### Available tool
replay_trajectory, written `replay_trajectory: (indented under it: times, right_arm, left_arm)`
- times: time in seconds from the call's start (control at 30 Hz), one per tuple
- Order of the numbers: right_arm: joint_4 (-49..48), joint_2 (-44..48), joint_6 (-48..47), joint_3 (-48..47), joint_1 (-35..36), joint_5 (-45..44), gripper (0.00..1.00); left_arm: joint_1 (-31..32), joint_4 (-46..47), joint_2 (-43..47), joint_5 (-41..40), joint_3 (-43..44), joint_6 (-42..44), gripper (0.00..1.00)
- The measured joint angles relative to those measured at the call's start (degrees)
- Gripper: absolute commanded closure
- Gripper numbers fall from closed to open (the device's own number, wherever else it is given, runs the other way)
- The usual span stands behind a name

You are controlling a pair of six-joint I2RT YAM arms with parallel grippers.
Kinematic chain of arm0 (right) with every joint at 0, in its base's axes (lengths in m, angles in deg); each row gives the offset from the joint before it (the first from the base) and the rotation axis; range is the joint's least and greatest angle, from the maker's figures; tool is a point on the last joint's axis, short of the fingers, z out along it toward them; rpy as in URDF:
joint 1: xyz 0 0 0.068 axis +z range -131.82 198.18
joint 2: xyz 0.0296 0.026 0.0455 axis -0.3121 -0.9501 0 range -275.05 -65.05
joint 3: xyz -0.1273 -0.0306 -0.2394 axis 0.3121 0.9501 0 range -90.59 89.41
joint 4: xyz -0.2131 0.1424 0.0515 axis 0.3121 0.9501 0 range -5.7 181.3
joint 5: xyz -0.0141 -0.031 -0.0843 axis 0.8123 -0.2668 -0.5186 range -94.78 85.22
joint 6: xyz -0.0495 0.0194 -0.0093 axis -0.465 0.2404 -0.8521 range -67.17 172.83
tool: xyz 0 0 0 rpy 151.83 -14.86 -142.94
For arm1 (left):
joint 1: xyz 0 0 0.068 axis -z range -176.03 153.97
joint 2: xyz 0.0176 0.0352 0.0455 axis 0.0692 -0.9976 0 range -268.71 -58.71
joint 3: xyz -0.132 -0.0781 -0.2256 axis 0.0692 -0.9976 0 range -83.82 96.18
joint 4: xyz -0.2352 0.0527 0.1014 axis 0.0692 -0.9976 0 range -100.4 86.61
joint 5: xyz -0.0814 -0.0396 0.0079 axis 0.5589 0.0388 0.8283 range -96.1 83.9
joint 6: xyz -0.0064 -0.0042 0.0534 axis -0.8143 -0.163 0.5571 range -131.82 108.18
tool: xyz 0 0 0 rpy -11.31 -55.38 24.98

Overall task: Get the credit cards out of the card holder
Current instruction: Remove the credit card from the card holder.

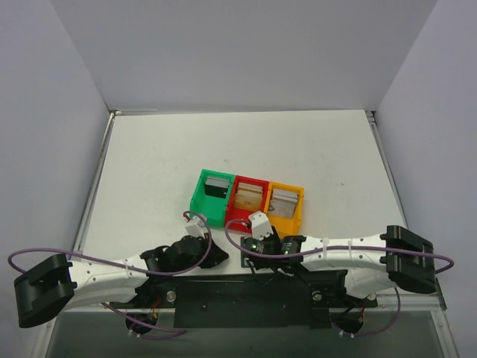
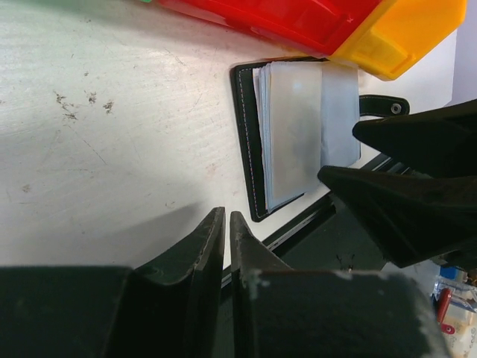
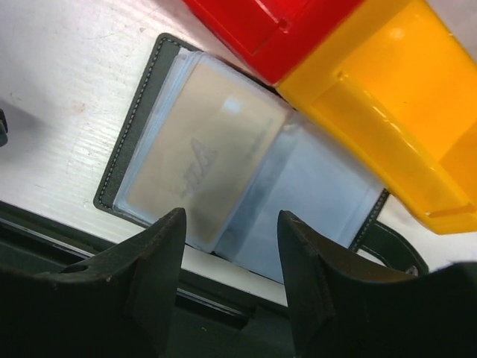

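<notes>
A black folding card holder (image 3: 138, 123) with clear sleeves lies open on the table against the red and orange boxes. It also shows in the left wrist view (image 2: 250, 142). A tan credit card (image 3: 197, 168) sits inside its left sleeve; the right sleeve (image 3: 313, 201) looks pale and blank. My right gripper (image 3: 232, 216) is open, its jaws spread just above the holder's near edge, touching nothing. My left gripper (image 2: 226, 215) is shut and empty, on the bare table left of the holder. From above the holder is hidden under the right wrist (image 1: 259, 222).
A row of three joined open-top boxes, green, red and orange (image 1: 246, 198), stands mid-table just beyond the grippers. Each has a grey or tan card standing in it. The right gripper's fingers (image 2: 402, 201) reach in close to the left gripper. White walls enclose the table.
</notes>
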Motion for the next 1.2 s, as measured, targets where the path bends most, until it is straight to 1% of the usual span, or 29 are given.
replay_trajectory:
  times: [0.23, 0.5, 0.77, 0.9, 0.97, 1.0, 1.03, 1.1, 1.2]
  right_arm:
    - [-1.88, -4.44, 0.09, -0.07, -0.13, 1.4, 0.44]
    - [-3.04, -7.21, 0.09, -2.45, -0.13, 1.99, 0.38]
    - [-3.48, -8.59, 0.46, -3.37, -0.13, 2.51, 0.39]
    - [-3.45, -10.58, 0.9, -4.79, -0.13, 2.58, 0.43]
    - [-3.41, -11.17, 1.11, -5.31, -0.13, 2.6, 0.5]
    - [-3.45, -11.32, 1.31, -5.38, -0.13, 2.62, 0.51]
    - [-3.54, -11.41, 1.55, -5.42, -0.11, 2.69, 0.56]
    - [-3.72, -11.43, 2.23, -5.42, 0.02, 2.82, 0.62]
    - [-3.91, -11.41, 3.17, -5.42, 0.15, 2.8, 0.69]
  left_arm:
    - [-0.04, 0.39, -1.51, 0.07, 0.0, 0.15, 0.79]
    - [-0.07, 0.66, -1.77, 0.04, 0.0, 0.13, 0.8]
    - [-0.07, 0.66, -0.96, 0.04, -0.02, 0.11, 0.79]
    - [-0.07, 0.66, -0.94, 0.04, -0.02, 0.11, 0.8]
    - [-0.07, 0.68, -0.94, 0.04, -0.02, 0.11, 0.8]
    - [-0.07, 0.66, -0.92, 0.04, -0.02, 0.11, 0.8]
    - [-0.07, 0.68, -0.92, 0.04, -0.02, 0.11, 0.8]
    - [-0.07, 0.66, -0.92, 0.04, -0.02, 0.11, 0.79]
    - [-0.09, 0.66, -0.92, 0.04, -0.02, 0.11, 0.8]
